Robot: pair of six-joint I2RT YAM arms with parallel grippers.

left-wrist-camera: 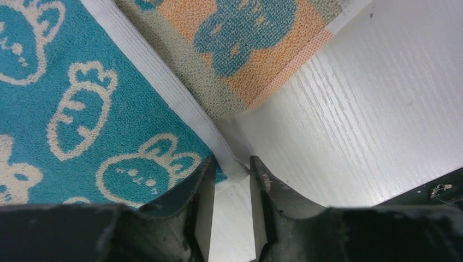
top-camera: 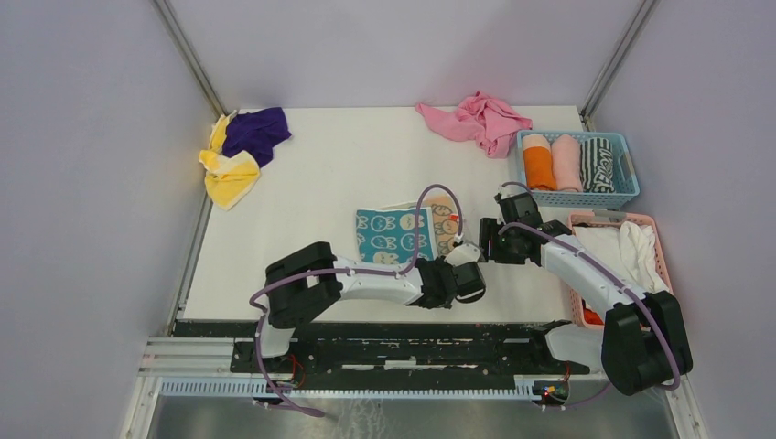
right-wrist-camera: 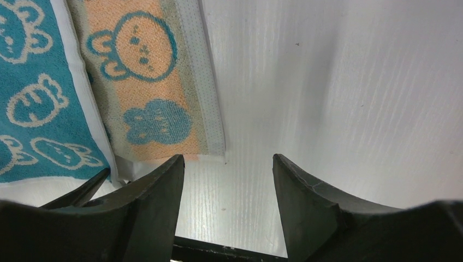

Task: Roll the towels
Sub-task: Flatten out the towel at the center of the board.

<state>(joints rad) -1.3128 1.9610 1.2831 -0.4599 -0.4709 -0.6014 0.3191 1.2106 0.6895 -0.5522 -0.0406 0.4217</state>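
Teal towel [left-wrist-camera: 71, 109] corner — between parted jaws of left gripper [left-wrist-camera: 232, 166].

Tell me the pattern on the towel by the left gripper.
Towel: teal with cream rabbits and carrots; left wrist view.

— Home or lab?
— Lab: a robot test cell. Plain grey panels [top-camera: 91, 137] on aluminium posts [top-camera: 189, 55] box in a white table [top-camera: 339, 165]. The left arm [top-camera: 366, 279] and right arm [top-camera: 586, 270] sit on a metal rail [top-camera: 192, 355], trailing purple cables [top-camera: 439, 187].
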